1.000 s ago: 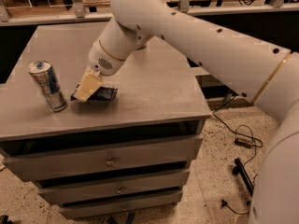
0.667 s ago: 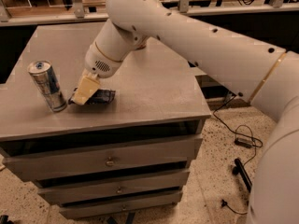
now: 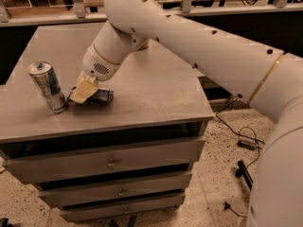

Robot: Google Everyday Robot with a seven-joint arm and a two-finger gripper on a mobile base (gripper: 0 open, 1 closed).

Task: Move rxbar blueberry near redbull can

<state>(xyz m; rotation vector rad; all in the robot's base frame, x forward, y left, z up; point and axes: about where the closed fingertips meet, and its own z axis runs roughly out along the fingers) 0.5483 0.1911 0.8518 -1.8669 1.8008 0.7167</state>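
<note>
End effector (image 3: 83,91) low over the snack bar (image 3: 102,96), beside the can (image 3: 47,86)

The dark blue bar lies flat near the front left of the grey worktop (image 3: 156,89), just right of the upright silver-blue can. The end effector covers the bar's left end, between bar and can; whether it grips the bar I cannot tell.
</note>
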